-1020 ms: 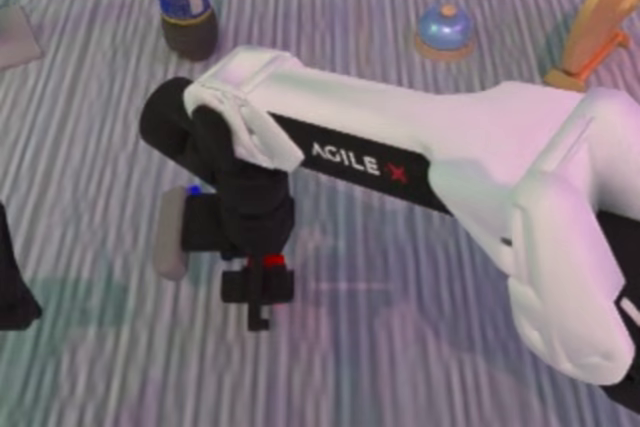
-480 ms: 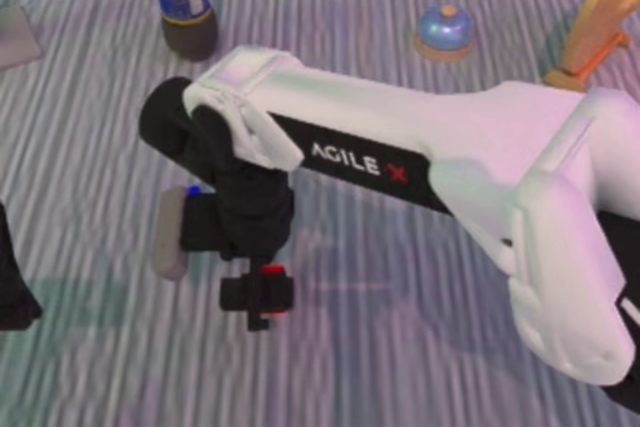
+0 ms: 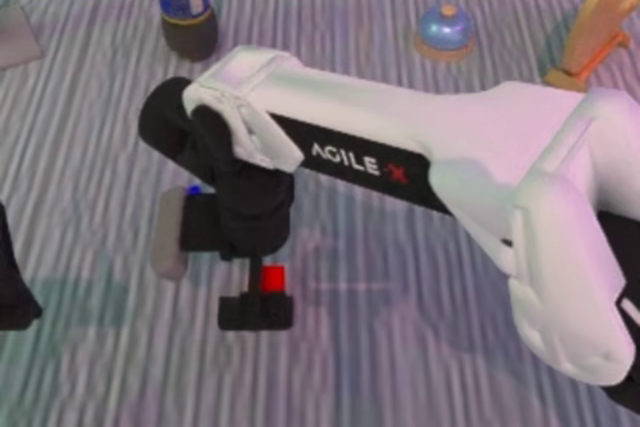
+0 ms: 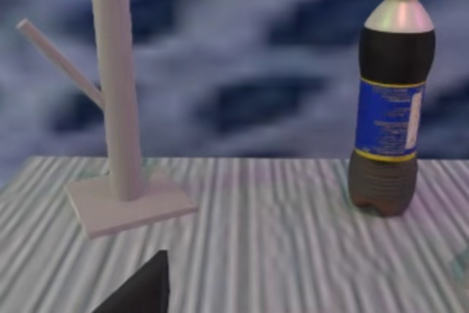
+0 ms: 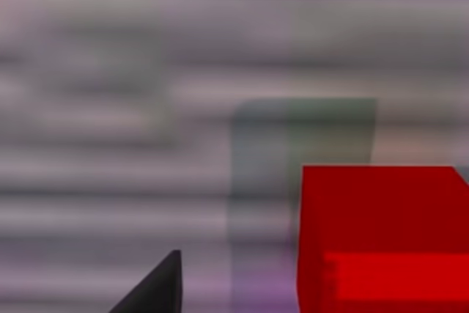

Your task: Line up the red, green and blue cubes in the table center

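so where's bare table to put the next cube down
Free: the table right of the red cube, below the right arm, and the front strip. Crowded: around the right gripper, with the blue cube close.

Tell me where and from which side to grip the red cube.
Grip the red cube across two opposite flat side faces, coming straight down from above. It sits flat on the table with its top bare, and all its sides are equal. The right tool is just beside it and the arm overhangs its far side, so mind the clearance there.
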Robot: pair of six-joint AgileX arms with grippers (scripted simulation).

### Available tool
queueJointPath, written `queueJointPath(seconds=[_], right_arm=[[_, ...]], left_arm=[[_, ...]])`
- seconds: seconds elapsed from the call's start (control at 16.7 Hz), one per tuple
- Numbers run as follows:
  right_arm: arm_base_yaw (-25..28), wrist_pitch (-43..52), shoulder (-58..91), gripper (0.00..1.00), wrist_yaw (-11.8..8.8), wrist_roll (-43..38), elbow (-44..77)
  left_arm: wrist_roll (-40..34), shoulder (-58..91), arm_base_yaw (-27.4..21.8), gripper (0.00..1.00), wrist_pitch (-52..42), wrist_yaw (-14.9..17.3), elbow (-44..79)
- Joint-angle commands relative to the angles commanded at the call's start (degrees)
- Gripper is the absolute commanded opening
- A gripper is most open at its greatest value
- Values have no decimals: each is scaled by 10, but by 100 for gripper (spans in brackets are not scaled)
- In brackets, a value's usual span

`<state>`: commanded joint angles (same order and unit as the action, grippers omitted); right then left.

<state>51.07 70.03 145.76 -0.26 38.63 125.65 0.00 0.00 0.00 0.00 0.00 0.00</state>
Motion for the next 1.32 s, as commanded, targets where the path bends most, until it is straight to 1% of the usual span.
queueJointPath(seconds=[0.3, 0.42, 0.66, 0.78, 1.08, 1.2, 1.32], right_arm=[[-1, 10, 2, 100, 0, 0, 10], [-1, 43, 5, 100, 1, 0, 44], [2, 138, 12, 100, 0, 2, 149], [3, 164, 12, 100, 0, 2, 175], [-1, 167, 10, 100, 0, 0, 179], [-18, 162, 6, 100, 1, -19, 170], [-56, 150, -3, 100, 2, -62, 150]], left_arm=[[0, 0, 0, 100, 0, 0, 0], [0, 0, 0, 100, 0, 0, 0], [0, 0, 0, 100, 0, 0, 0], [0, 0, 0, 100, 0, 0, 0], [0, 0, 0, 100, 0, 0, 0], [0, 0, 0, 100, 0, 0, 0], [0, 0, 0, 100, 0, 0, 0]])
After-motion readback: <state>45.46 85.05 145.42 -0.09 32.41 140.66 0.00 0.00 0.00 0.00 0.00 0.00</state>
